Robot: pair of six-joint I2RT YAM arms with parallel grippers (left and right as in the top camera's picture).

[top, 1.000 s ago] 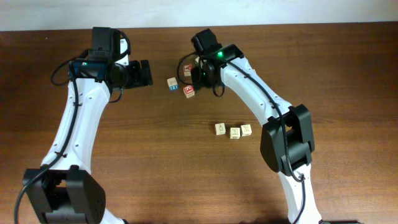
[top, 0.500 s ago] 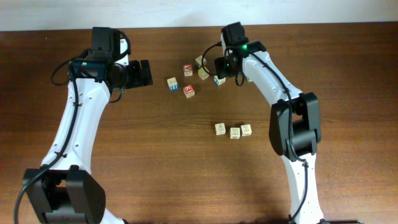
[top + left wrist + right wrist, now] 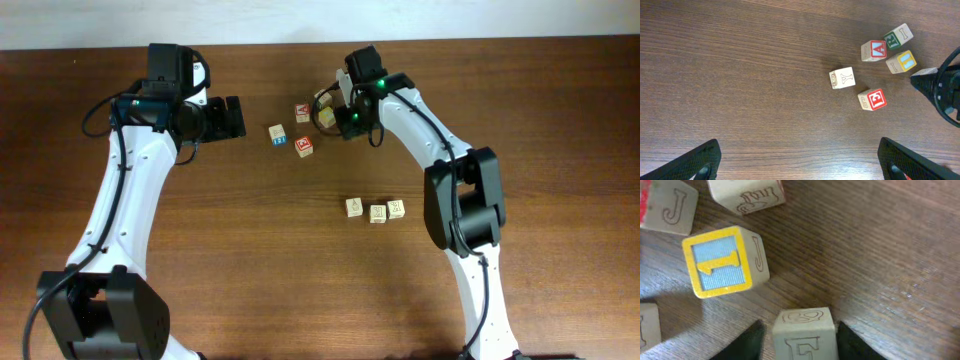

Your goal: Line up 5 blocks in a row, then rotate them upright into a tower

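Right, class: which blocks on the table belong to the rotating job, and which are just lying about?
Job: row of three blocks; F block between the right fingers.
Lying about, for now: yellow-framed block; red A block; green R block; Y block; second red-framed block.

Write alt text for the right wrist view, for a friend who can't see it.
A pale wooden cube printed with an F sits between the right gripper's two black fingertips at the bottom edge, on a dark wooden table. Up and left stands a yellow-framed blue-faced cube; another pale cube shows at the top edge.
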